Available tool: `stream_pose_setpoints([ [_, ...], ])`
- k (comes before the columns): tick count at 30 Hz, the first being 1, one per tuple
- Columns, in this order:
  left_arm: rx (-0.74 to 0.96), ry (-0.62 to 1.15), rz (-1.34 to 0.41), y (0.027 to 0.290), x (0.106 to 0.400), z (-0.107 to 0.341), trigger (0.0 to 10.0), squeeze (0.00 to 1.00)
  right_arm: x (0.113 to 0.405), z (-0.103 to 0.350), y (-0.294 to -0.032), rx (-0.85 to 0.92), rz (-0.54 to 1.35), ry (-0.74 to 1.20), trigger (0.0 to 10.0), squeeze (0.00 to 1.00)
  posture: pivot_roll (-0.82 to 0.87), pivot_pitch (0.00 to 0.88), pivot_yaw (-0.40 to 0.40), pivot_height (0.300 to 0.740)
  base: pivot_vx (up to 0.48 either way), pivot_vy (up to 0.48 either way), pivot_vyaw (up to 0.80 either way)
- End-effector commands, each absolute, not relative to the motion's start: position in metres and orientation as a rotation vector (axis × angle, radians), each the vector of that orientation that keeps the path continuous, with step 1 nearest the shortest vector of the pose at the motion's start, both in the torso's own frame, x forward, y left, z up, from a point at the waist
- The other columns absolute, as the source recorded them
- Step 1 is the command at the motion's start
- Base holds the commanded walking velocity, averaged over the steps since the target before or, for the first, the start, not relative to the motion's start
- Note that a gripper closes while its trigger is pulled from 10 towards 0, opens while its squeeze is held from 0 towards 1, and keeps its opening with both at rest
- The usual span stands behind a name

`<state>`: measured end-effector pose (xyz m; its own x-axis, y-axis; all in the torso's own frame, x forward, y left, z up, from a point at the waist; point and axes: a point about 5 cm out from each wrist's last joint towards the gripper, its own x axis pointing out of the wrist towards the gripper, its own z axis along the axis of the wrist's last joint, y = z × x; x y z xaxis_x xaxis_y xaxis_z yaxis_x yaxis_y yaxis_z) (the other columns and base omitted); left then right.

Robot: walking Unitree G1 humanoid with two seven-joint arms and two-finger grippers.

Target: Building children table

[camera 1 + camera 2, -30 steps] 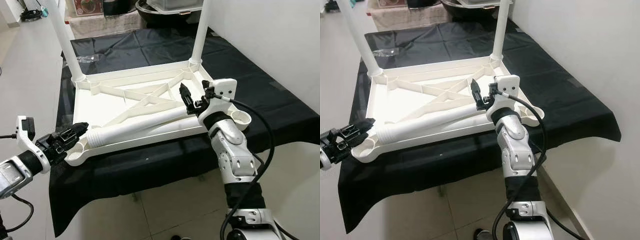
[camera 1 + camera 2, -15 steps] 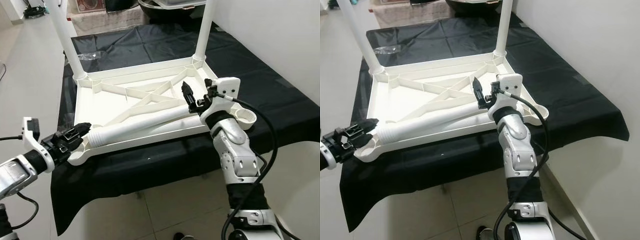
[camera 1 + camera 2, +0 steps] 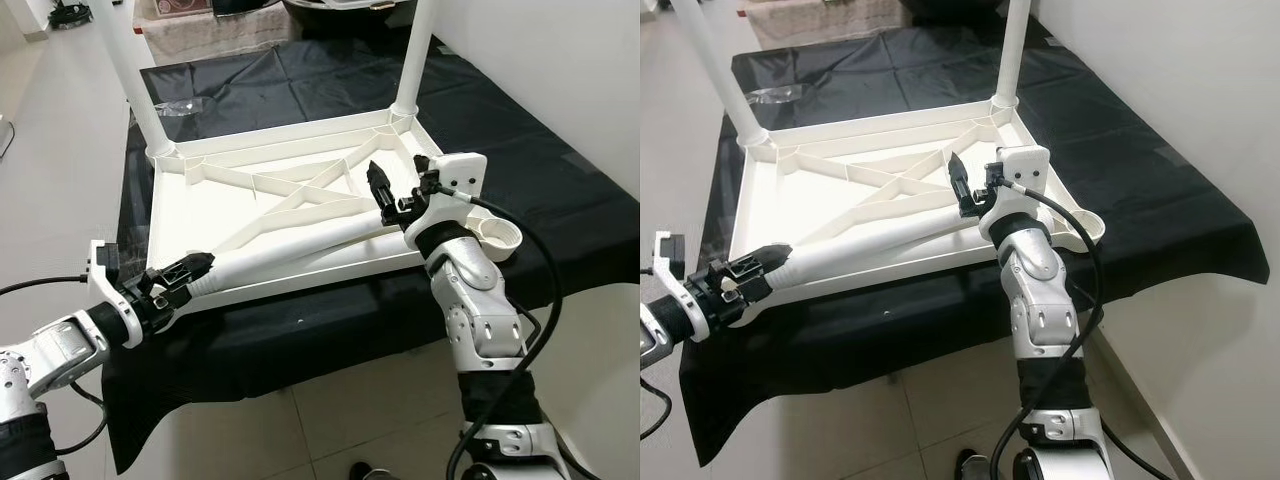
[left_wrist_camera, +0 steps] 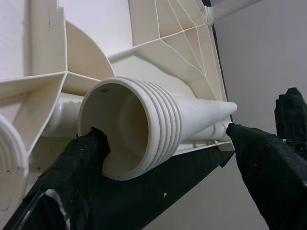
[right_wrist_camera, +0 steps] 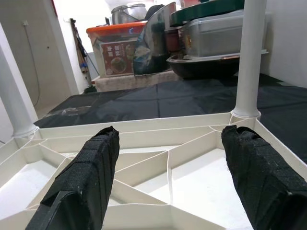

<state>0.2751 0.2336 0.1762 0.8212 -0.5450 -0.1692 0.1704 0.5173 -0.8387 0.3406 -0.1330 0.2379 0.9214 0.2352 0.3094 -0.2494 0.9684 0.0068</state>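
Note:
An upside-down white tabletop [image 3: 168,215] lies on the black-clothed table [image 3: 520,170]. Two white legs stand upright in its far corners, one on the left [image 3: 125,75] and one on the right [image 3: 415,55]. A loose leg [image 3: 290,245] lies slantwise across the ribs. My left gripper [image 3: 188,272] is open at the near left corner, its fingers [image 4: 79,167] either side of the leg's threaded end [image 4: 129,124], one touching the rim. My right gripper [image 3: 380,190] is open just above the leg's thin end. An open socket [image 3: 497,238] sits at the near right corner.
Boxes and pots [image 5: 201,33] stand past the table's far edge. A clear plastic bag [image 3: 180,107] lies on the cloth behind the tabletop. A white wall [image 3: 560,60] runs along the right side. Tiled floor [image 3: 330,400] lies below the near edge.
My left gripper has moved right and slightly down from beside the near left corner until its fingers straddle the leg's threaded end. The right gripper has hardly moved. The camera has shifted slightly.

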Motion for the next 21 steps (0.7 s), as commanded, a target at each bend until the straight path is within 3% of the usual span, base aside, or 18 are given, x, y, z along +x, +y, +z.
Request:
stream_pose_setpoints([
  [1,-0.939,0.473,-0.442,0.232,0.275,0.172,10.0,0.0,0.338,0.235,-0.131,0.05,0.259,-0.296,10.0,0.0,-0.01,0.234,0.028,0.74,0.0,0.0,0.0],
  [21,-0.904,0.466,-0.458,0.24,0.278,0.184,10.0,0.0,0.336,0.231,-0.123,0.057,0.273,-0.278,10.0,0.0,0.01,0.238,0.031,0.74,0.0,0.0,0.0],
])
